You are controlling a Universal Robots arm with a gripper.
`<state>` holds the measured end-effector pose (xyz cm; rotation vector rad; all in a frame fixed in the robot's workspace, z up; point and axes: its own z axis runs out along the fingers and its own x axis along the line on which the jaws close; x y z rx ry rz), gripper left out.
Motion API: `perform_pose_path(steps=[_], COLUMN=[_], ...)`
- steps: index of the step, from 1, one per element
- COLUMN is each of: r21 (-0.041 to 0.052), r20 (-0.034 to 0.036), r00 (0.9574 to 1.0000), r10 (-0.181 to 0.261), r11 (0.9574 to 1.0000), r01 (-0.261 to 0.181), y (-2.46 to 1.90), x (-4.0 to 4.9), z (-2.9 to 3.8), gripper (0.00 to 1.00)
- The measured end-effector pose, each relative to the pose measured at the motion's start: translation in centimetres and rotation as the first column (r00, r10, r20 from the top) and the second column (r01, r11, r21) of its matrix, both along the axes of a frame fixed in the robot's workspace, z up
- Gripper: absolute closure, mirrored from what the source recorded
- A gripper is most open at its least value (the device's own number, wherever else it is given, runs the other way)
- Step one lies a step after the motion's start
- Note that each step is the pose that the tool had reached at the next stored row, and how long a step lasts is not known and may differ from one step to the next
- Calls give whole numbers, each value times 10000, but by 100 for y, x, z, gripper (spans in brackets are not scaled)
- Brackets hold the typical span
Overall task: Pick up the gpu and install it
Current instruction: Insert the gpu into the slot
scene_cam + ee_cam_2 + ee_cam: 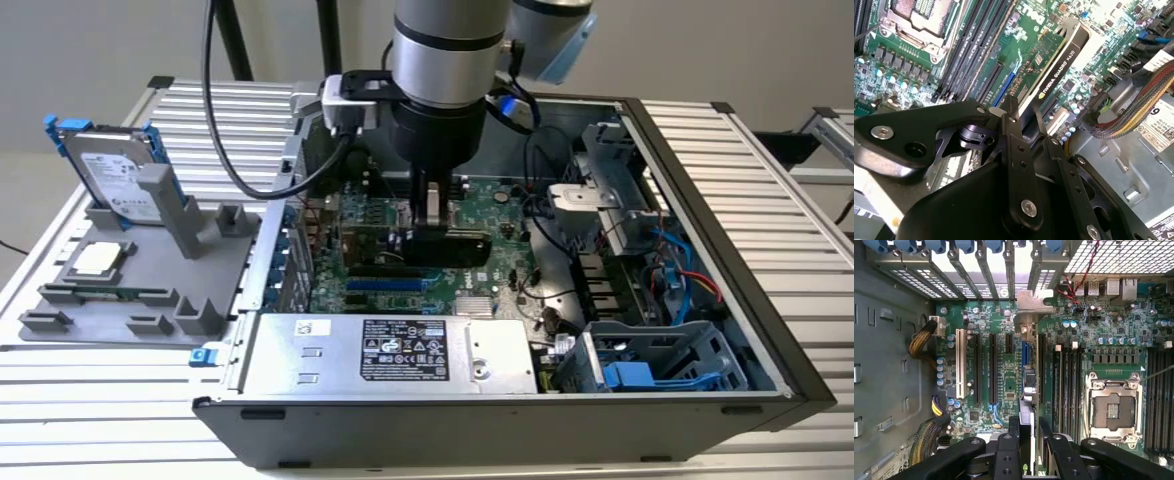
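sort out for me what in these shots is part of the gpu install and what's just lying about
In the job:
- gpu, held edge-on over the motherboard slots
- gripper, shut on the gpu
- motherboard in the open computer case

Lying about:
- hard drive with blue rails, upright in the grey holder
- grey holder tray on the exterior view's left
- power supply
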<state>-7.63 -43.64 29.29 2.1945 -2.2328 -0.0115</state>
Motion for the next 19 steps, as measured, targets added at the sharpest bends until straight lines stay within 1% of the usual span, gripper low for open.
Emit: perform_pose_path(steps=[4,8,14,19], r21=[2,0,1,1], r20=[0,0,0,0], r00=[10000,10000,10000,10000], r10=[2,1,2,3], r11=[10000,10000,10000,10000], r01=[-2,-1,-2,-3], y=[-8,-10,-10,-10], x=[-41,-104,-170,-183], z=[-12,-29,-48,-51], gripper=[100,100,100,100])
